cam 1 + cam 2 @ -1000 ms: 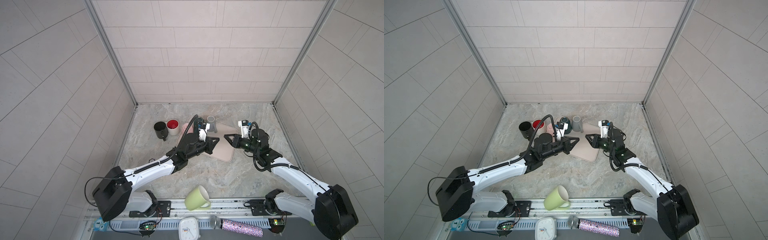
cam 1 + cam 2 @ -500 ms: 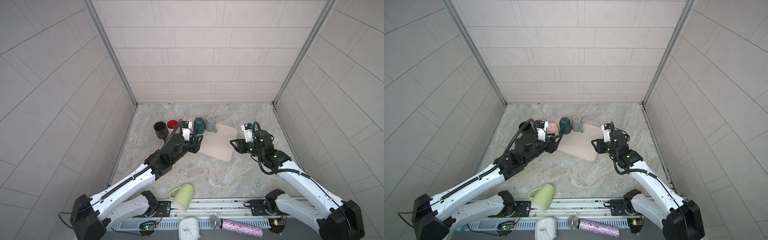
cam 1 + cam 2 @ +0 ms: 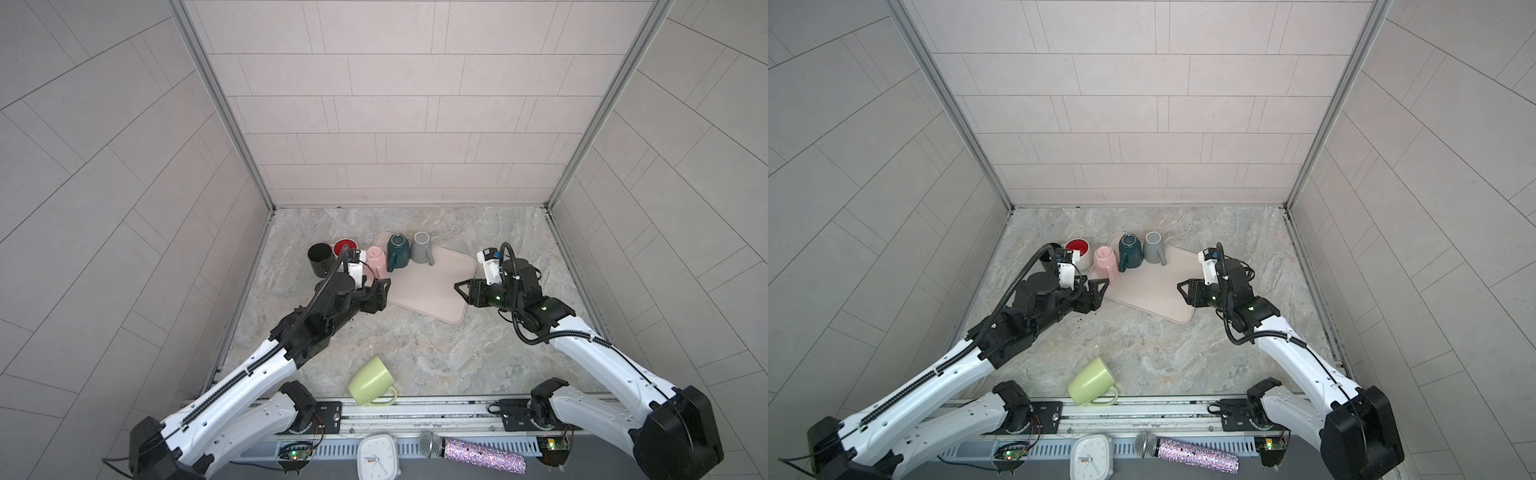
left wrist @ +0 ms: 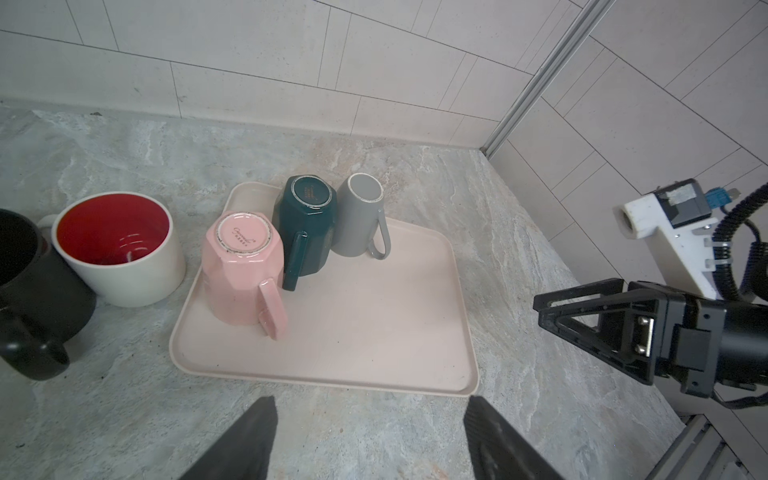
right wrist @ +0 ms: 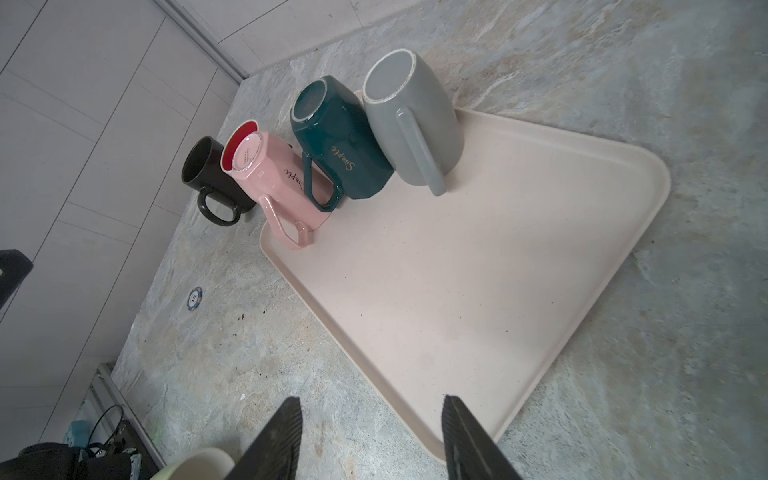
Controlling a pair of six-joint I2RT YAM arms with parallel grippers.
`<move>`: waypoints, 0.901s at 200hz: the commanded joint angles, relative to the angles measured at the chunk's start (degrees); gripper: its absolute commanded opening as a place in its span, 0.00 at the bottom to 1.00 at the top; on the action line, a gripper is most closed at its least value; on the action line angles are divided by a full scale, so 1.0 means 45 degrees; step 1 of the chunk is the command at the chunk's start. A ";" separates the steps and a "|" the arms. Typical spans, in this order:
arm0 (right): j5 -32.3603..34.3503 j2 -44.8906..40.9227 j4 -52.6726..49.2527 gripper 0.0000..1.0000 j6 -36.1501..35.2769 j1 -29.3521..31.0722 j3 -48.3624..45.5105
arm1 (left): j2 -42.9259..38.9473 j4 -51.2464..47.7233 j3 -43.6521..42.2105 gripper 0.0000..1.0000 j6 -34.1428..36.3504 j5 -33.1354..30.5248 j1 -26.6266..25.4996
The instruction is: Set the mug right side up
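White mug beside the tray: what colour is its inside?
Red inside the white mug, clearest in the left wrist view.

A tray (image 3: 432, 286) lies on the desk (image 3: 415, 345), toward the back. Along its far left end three mugs stand upside down in a row: left mug (image 3: 376, 259), middle mug (image 3: 398, 249), right mug (image 3: 422, 247). Left of the tray, on the desk, an inner cup (image 3: 345, 249) and an outer cup (image 3: 320, 259) stand upright, touching. A tipped mug (image 3: 371, 380) lies at the desk's front edge, with a clock (image 3: 378, 457) and a microphone (image 3: 473, 451) before it.
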 commanded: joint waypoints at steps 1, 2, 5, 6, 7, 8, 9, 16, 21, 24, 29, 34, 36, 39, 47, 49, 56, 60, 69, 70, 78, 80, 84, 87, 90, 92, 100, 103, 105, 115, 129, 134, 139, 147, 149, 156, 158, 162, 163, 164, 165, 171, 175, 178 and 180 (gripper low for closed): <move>-0.0850 -0.0287 -0.0243 0.61 0.0005 0.0155 -0.0154 | -0.0359 -0.1099 -0.0328 0.78 0.0055 -0.0368 0.0125; -0.0873 -0.0303 -0.0284 0.61 -0.0003 0.0181 -0.0165 | -0.0384 -0.1110 -0.0340 0.78 0.0050 -0.0360 0.0126; -0.0917 -0.0341 -0.0369 0.62 -0.0037 0.0270 -0.0185 | -0.0416 -0.1120 -0.0373 0.78 0.0031 -0.0386 0.0155; -0.0925 -0.0349 -0.0396 0.63 -0.0053 0.0298 -0.0190 | -0.0432 -0.1121 -0.0392 0.78 0.0018 -0.0380 0.0170; -0.0940 -0.0363 -0.0420 0.63 -0.0061 0.0321 -0.0193 | -0.0440 -0.1121 -0.0411 0.78 0.0002 -0.0376 0.0177; -0.0947 -0.0380 -0.0441 0.63 -0.0065 0.0362 -0.0214 | -0.0463 -0.1122 -0.0421 0.78 -0.0015 -0.0375 0.0181; -0.0950 -0.0398 -0.0471 0.64 -0.0077 0.0392 -0.0224 | -0.0475 -0.1122 -0.0436 0.79 -0.0024 -0.0384 0.0193; -0.0984 -0.0531 -0.0576 0.66 -0.0154 0.0674 -0.0323 | -0.0559 -0.1093 -0.0526 0.79 -0.0127 -0.0356 0.0246; -0.0969 -0.0670 -0.0570 0.67 -0.0197 0.0956 -0.0434 | -0.0598 -0.1056 -0.0584 0.79 -0.0210 -0.0305 0.0290; -0.0973 -0.0753 -0.0561 0.68 -0.0205 0.1122 -0.0492 | -0.0603 -0.1021 -0.0609 0.80 -0.0253 -0.0247 0.0349; -0.0973 -0.0883 -0.0561 0.70 -0.0196 0.1392 -0.0606 | -0.0590 -0.0970 -0.0652 0.80 -0.0318 -0.0154 0.0404; -0.0973 -0.1018 -0.0518 0.71 -0.0144 0.1680 -0.0687 | -0.0592 -0.0930 -0.0685 0.80 -0.0414 -0.0064 0.0472; -0.0978 -0.1074 -0.0506 0.71 -0.0132 0.1777 -0.0685 | -0.0577 -0.0888 -0.0704 0.80 -0.0436 -0.0032 0.0501; -0.0981 -0.1148 -0.0485 0.71 -0.0094 0.1935 -0.0701 | -0.0557 -0.0856 -0.0714 0.80 -0.0496 0.0033 0.0566; -0.0959 -0.1359 -0.0460 0.73 0.0036 0.2352 -0.0877 | -0.0459 -0.0765 -0.0742 0.81 -0.0619 0.0191 0.0719; -0.0921 -0.1409 -0.0442 0.73 0.0069 0.2458 -0.1011 | -0.0446 -0.0740 -0.0753 0.81 -0.0634 0.0237 0.0753; -0.0813 -0.1556 -0.0405 0.73 0.0185 0.2803 -0.1148 | -0.0363 -0.0662 -0.0772 0.81 -0.0761 0.0430 0.0895; -0.0748 -0.1619 -0.0389 0.74 0.0200 0.2964 -0.1193 | -0.0305 -0.0627 -0.0782 0.82 -0.0832 0.0548 0.0992; -0.0573 -0.1739 -0.0400 0.74 0.0260 0.3396 -0.1297 | -0.0202 -0.0510 -0.0819 0.83 -0.0999 0.0845 0.1198; -0.0548 -0.1752 -0.0392 0.74 0.0271 0.3443 -0.1303 | -0.0198 -0.0503 -0.0830 0.83 -0.1014 0.0861 0.1219; -0.0402 -0.1820 -0.0447 0.75 0.0301 0.3800 -0.1361 | -0.0159 -0.0495 -0.0826 0.83 -0.1148 0.1153 0.1378; -0.0367 -0.1822 -0.0468 0.75 0.0311 0.3879 -0.1376 | -0.0171 -0.0496 -0.0822 0.83 -0.1171 0.1224 0.1421; -0.0254 -0.1859 -0.0490 0.75 0.0347 0.4085 -0.1387 | -0.0176 -0.0541 -0.0813 0.83 -0.1202 0.1320 0.1472; -0.0173 -0.1858 -0.0539 0.75 0.0368 0.4235 -0.1387 | -0.0162 -0.0598 -0.0791 0.84 -0.1219 0.1357 0.1505; -0.0068 -0.1861 -0.0558 0.75 0.0412 0.4395 -0.1402 | -0.0175 -0.0675 -0.0759 0.84 -0.1217 0.1374 0.1527; -0.0034 -0.1861 -0.0579 0.75 0.0427 0.4482 -0.1406 | -0.0199 -0.0766 -0.0747 0.85 -0.1232 0.1358 0.1531; 0.0177 -0.1830 -0.0628 0.75 0.0519 0.4927 -0.1435 | -0.0283 -0.1112 -0.0682 0.89 -0.1225 0.1232 0.1532; 0.0281 -0.1821 -0.0640 0.75 0.0558 0.5090 -0.1445 | -0.0320 -0.1252 -0.0657 0.89 -0.1215 0.1192 0.1549; 0.0356 -0.1797 -0.0663 0.75 0.0571 0.5208 -0.1455 | -0.0338 -0.1335 -0.0639 0.89 -0.1217 0.1156 0.1537; 0.0647 -0.1677 -0.0781 0.76 0.0646 0.5787 -0.1373 | -0.0474 -0.1845 -0.0571 0.90 -0.1205 0.1051 0.1588; 0.1218 -0.1456 -0.0787 0.78 0.0844 0.6581 -0.1291 | -0.0701 -0.2631 -0.0480 0.94 -0.1238 0.0979 0.1620; 0.1415 -0.1343 -0.0697 0.79 0.0929 0.6864 -0.1290 | -0.0798 -0.2873 -0.0499 0.97 -0.1288 0.0992 0.1619; 0.1579 -0.1222 -0.0557 0.80 0.1029 0.7116 -0.1290 | -0.0857 -0.3055 -0.0564 0.98 -0.1371 0.0975 0.1612; 0.1714 -0.0977 -0.0290 0.81 0.1190 0.7442 -0.1255 | -0.1288 -0.3393 -0.0733 1.00 -0.1519 0.0986 0.1616; 0.1735 -0.0913 -0.0214 0.81 0.1222 0.7505 -0.1242 | -0.1371 -0.3482 -0.0794 1.00 -0.1567 0.1007 0.1612; 0.1788 -0.0644 0.0033 0.82 0.1296 0.7737 -0.1155 | -0.1624 -0.3773 -0.0981 1.00 -0.1687 0.1033 0.1617; 0.1797 -0.0551 0.0096 0.82 0.1312 0.7817 -0.1129 | -0.1704 -0.3855 -0.1042 1.00 -0.1721 0.1033 0.1612; 0.1818 -0.0358 0.0174 0.83 0.1307 0.7931 -0.1045 | -0.1842 -0.4049 -0.1140 1.00 -0.1791 0.1033 0.1617; 0.1829 -0.0290 0.0188 0.83 0.1312 0.7966 -0.1021 | -0.1897 -0.4109 -0.1166 1.00 -0.1811 0.1033 0.1614; 0.1834 -0.0245 0.0195 0.83 0.1315 0.7993 -0.0989 | -0.1954 -0.4178 -0.1209 1.00 -0.1830 0.1033 0.1612; 0.1837 -0.0204 0.0208 0.83 0.1316 0.8016 -0.0973 | -0.2002 -0.4222 -0.1230 1.00 -0.1850 0.1023 0.1611; 0.1909 0.0103 0.0223 0.83 0.1319 0.8200 -0.0846 | -0.2258 -0.4510 -0.1381 1.00 -0.1937 0.1014 0.1626; 0.1945 0.0350 0.0193 0.84 0.1317 0.8307 -0.0656 | -0.2492 -0.4714 -0.1465 1.00 -0.1992 0.0997 0.1626; 0.1957 0.0498 0.0166 0.84 0.1317 0.8391 -0.0437 | -0.2664 -0.4891 -0.1519 1.00 -0.2038 0.0929 0.1620; 0.1971 0.0623 0.0139 0.84 0.1317 0.8445 -0.0339 | -0.2774 -0.5008 -0.1548 1.00 -0.2068 0.0895 0.1618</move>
